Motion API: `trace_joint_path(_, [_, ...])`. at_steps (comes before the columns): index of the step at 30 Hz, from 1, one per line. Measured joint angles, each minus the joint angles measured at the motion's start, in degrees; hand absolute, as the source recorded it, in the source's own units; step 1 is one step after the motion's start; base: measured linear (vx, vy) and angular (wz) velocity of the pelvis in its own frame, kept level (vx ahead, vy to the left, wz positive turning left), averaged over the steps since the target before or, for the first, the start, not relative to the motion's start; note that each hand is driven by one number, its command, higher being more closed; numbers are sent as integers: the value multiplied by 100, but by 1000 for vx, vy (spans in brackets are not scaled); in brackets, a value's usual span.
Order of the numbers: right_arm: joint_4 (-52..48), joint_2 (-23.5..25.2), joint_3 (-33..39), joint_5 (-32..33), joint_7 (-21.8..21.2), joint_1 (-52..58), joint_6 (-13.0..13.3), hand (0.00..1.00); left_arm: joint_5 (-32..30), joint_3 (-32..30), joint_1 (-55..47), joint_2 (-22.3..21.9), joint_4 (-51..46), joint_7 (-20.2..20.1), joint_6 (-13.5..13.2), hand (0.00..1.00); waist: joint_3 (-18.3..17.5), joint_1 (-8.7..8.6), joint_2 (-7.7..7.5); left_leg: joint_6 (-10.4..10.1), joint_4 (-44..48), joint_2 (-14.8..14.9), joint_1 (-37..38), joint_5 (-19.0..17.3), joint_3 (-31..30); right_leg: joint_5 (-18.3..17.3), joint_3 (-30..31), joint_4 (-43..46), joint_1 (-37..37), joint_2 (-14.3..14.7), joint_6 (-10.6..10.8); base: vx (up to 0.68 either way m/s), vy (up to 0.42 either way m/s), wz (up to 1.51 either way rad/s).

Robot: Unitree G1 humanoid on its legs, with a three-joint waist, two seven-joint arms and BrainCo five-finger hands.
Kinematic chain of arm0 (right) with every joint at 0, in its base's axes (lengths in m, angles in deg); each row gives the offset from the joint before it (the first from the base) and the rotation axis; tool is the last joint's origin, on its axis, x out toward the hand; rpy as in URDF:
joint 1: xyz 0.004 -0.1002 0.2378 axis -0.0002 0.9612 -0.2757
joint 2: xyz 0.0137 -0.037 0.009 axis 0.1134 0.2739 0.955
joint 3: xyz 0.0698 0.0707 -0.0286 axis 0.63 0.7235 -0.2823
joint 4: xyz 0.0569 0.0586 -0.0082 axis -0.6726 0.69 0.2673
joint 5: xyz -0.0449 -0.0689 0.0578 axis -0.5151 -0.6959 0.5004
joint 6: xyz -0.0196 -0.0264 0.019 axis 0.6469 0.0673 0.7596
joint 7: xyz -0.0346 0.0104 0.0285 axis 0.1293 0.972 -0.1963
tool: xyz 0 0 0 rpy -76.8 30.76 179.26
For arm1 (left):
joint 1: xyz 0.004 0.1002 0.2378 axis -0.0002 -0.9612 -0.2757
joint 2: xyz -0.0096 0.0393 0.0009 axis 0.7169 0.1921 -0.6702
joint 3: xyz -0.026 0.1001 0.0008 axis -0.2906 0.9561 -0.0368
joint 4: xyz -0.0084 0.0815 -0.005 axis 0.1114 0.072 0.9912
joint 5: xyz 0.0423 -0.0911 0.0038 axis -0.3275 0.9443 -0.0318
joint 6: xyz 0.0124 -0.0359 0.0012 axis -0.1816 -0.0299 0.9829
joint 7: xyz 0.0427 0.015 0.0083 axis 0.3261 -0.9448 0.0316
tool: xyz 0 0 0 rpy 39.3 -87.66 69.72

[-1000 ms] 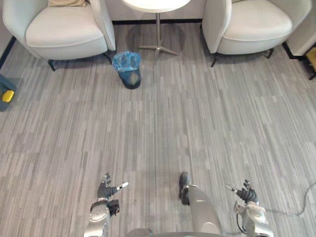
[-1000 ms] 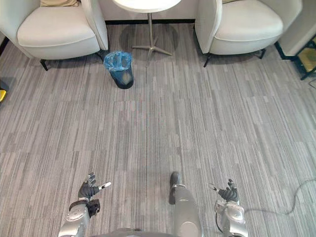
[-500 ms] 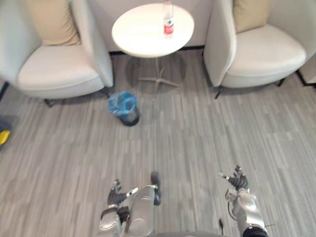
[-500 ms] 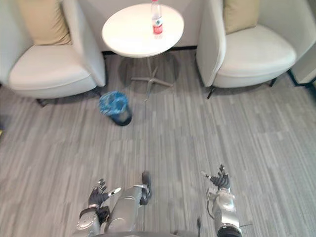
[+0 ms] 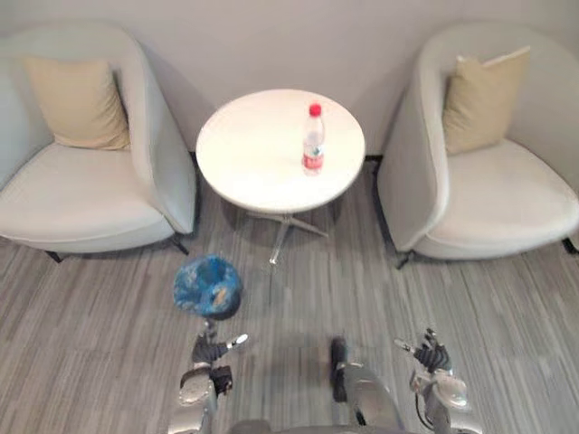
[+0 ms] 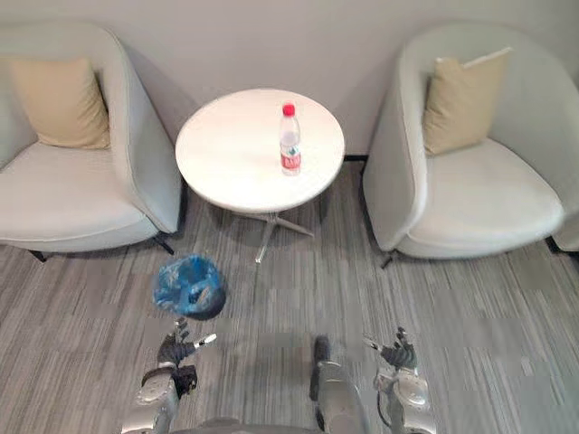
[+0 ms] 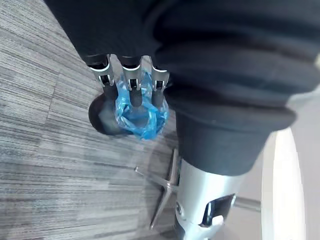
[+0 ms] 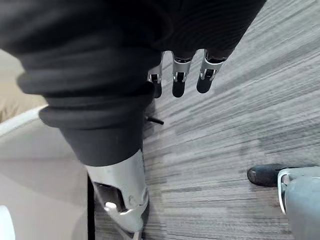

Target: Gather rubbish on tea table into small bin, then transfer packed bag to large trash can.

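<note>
The clear red-capped plastic bottle (image 5: pixel 313 145) is seen upright on the round white table (image 5: pixel 253 154), at 3 o'clock of centre, judged light, slippery, crushable, best gripped mid-body, while left hand (image 5: pixel 211 349) and right hand (image 5: pixel 432 355) are held low, fingers loosely open, empty, with the blue-bagged small bin (image 5: pixel 206 285) on the floor at the table's 7 o'clock.

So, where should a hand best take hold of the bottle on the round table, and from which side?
Probably the middle of the bottle, at its red label, coming in level from the robot's side of the table: it stands upright and slim, cap up, so fingers can wrap its round body.
</note>
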Motion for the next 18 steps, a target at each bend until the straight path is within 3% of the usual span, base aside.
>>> trace_joint_path(2, [-255,92,-51,1,51,-3,102,0,27,22,-62,-65,-150,-4,-5,0,95,35,-149,86,527,146,-443,-300,365,-84,0,-297,667,-29,-113,485,-142,3])
trace_joint_path(4, [-407,126,-61,-1,107,10,197,0,56,109,-85,-44,-218,-8,-7,0,63,157,-230,133,53,141,-886,-531,809,-390,-13,-613,1069,-135,92,429,-60,-15])
trace_joint_path(6, [-378,69,-15,-5,116,-24,172,0,55,190,-79,-97,-192,-11,0,0,63,172,-85,130,-1228,54,-1119,-553,1011,-523,-20,-651,1232,-111,211,346,55,-6])
trace_joint_path(7, [-381,23,141,-7,126,41,156,0,54,241,-113,-107,-127,-12,0,0,13,160,24,49,-2442,-148,-1065,-320,1111,-632,-21,-618,1292,-96,346,349,138,0])
trace_joint_path(8, [-375,-42,212,-30,187,124,145,0,53,295,-223,-108,-93,-10,-4,0,-91,163,238,451,-3305,-260,-996,174,1079,-859,2,-492,1282,-7,472,335,160,4])
trace_joint_path(9, [-334,10,207,-50,220,120,110,0,52,296,-199,-59,-17,-10,-1,0,-86,152,179,477,-3283,-359,-940,97,1099,-1014,30,-352,1277,-97,558,310,148,13])
trace_joint_path(11, [-400,59,163,-187,224,135,78,0,52,297,-200,97,59,-5,4,0,-60,153,-190,518,-3496,-803,-674,-189,1160,-1419,179,332,1165,-582,772,315,98,12])
trace_joint_path(12, [-426,53,156,-264,224,106,77,0,53,298,-202,95,99,-5,7,0,-52,151,-208,561,-3512,-854,-613,-272,1185,-1423,230,608,1066,-653,789,242,74,-3])
trace_joint_path(14, [-760,77,-42,-460,224,74,75,0,53,357,-321,159,100,-9,10,0,-52,132,-216,662,-3740,-1002,-233,-411,1186,-1087,533,2040,491,-816,981,237,123,1])
trace_joint_path(16, [-1056,79,-200,-594,219,96,89,0,42,412,-353,257,93,-9,14,0,-59,70,-202,681,-3807,-1013,39,-524,1058,-1093,616,2452,317,-809,870,253,83,22])
trace_joint_path(18, [-1354,69,-365,-738,215,74,148,0,39,397,-336,357,94,-10,7,0,-60,20,-194,649,-3785,-1003,159,-561,957,-1281,677,2260,91,-713,804,258,-5,46])
